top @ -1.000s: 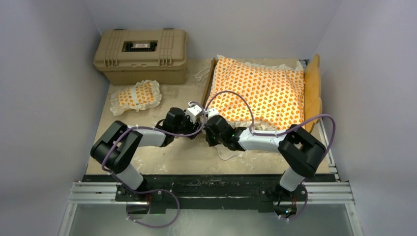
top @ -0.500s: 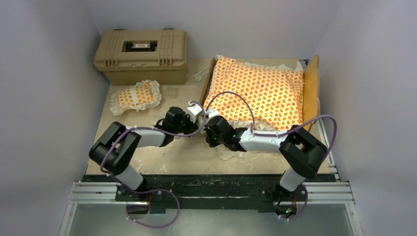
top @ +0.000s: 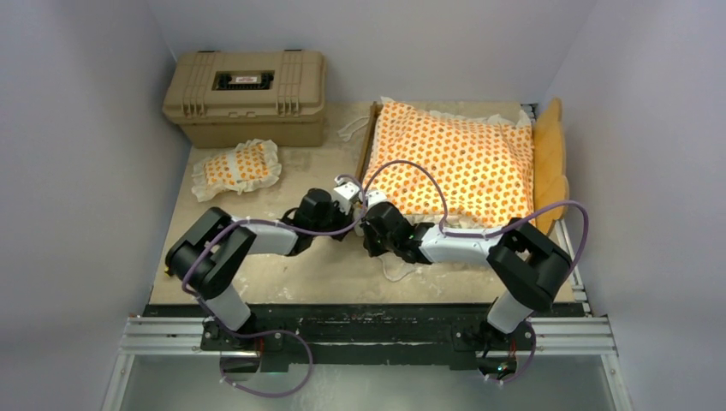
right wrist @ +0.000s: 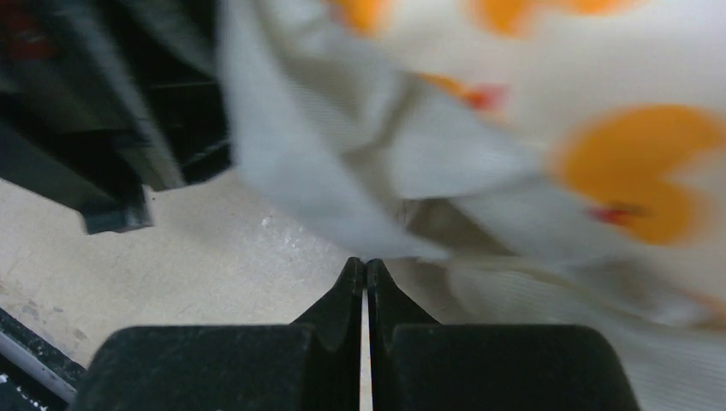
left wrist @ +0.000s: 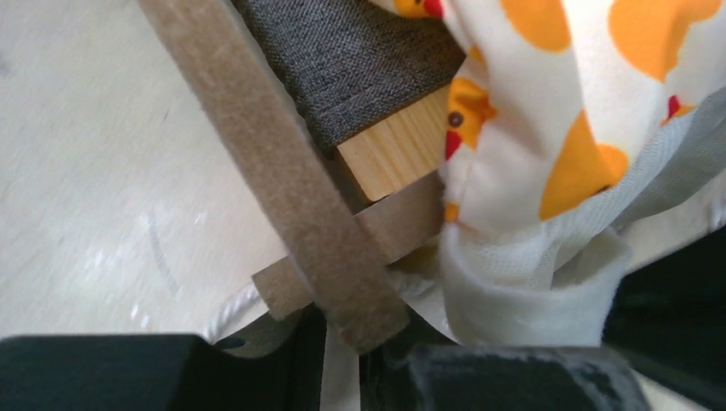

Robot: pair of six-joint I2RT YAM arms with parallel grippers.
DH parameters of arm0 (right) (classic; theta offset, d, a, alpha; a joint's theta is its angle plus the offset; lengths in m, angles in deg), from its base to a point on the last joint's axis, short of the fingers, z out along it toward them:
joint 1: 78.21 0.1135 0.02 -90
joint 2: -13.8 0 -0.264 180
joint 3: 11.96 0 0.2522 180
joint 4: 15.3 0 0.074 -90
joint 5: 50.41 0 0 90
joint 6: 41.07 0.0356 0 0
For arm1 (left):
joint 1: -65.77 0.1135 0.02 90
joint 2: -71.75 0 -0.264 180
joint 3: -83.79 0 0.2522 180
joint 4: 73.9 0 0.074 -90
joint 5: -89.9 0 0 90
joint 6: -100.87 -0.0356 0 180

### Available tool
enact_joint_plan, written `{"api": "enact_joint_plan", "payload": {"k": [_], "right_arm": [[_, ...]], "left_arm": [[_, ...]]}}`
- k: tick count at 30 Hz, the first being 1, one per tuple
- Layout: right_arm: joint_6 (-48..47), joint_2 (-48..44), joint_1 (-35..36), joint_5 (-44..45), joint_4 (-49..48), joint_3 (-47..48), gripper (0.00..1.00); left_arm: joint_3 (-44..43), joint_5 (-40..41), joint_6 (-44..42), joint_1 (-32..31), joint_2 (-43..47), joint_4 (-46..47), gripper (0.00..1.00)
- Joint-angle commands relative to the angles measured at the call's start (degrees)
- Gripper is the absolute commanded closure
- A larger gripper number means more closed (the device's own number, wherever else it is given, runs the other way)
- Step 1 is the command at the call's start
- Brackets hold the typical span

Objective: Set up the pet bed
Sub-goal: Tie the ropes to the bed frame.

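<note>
The pet bed [top: 547,159] stands at the right of the table, its light-wood headboard on the far right. The orange-patterned mattress cushion [top: 454,163] lies on it, with white ruffle hanging over the near corner. In the left wrist view my left gripper [left wrist: 342,347] is nearly shut against the end of the frame's foot rail [left wrist: 282,163], beside the grey base [left wrist: 360,60] and the cushion [left wrist: 556,111]. My right gripper [right wrist: 365,267] is shut, its tips touching the ruffle [right wrist: 342,163]; whether fabric is pinched is unclear. The small matching pillow [top: 235,169] lies apart at the left.
A tan plastic hard case [top: 246,96] stands at the back left, just behind the pillow. Both grippers [top: 349,195] [top: 373,216] crowd the bed's near-left corner, almost touching each other. Walls close in on the left, right and back.
The left gripper has nearly closed against the foot rail and shifted right. The bed's foot end swung right with it, and the headboard turned slightly. The right gripper stayed shut.
</note>
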Motion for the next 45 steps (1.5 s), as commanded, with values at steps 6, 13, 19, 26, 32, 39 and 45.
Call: {"api": "enact_joint_plan", "payload": {"k": [6,13,19,26,32,39,45], "right_arm": [[0.2,-4.2,-0.4,0.5,-1.0,-1.4,1.00],[-0.3,-5.1,-0.5,0.2,-1.1,-1.8,1.00],[-0.4,-4.9,-0.5,0.3,-1.1,-1.3,1.00],[-0.3,-5.0,-0.5,-0.2,-1.5,-1.6,1.00],[-0.3,-5.5,-0.6,-0.2,-1.4,-1.7,1.00],[-0.2,-5.8,-0.7,-0.3,-1.4,-1.5,1.00],[0.0,-5.9,-0.8,0.0,-1.5,-1.3,1.00]], "left_arm": [[-5.2,0.5,0.6,-3.4,4.4,-1.3,0.60],[-5.5,2.0,-4.0,2.2,13.1,-15.5,0.48],[-11.8,-1.8,-4.7,3.2,6.6,-24.7,0.45],[-12.3,-3.3,-10.0,4.0,3.9,-22.5,0.38],[-16.8,-3.6,-11.1,6.0,-4.4,-24.3,0.39],[-17.2,-1.3,-9.2,5.9,-5.4,-31.0,0.57],[-14.9,6.3,-6.8,1.5,-0.8,-37.4,0.88]]}}
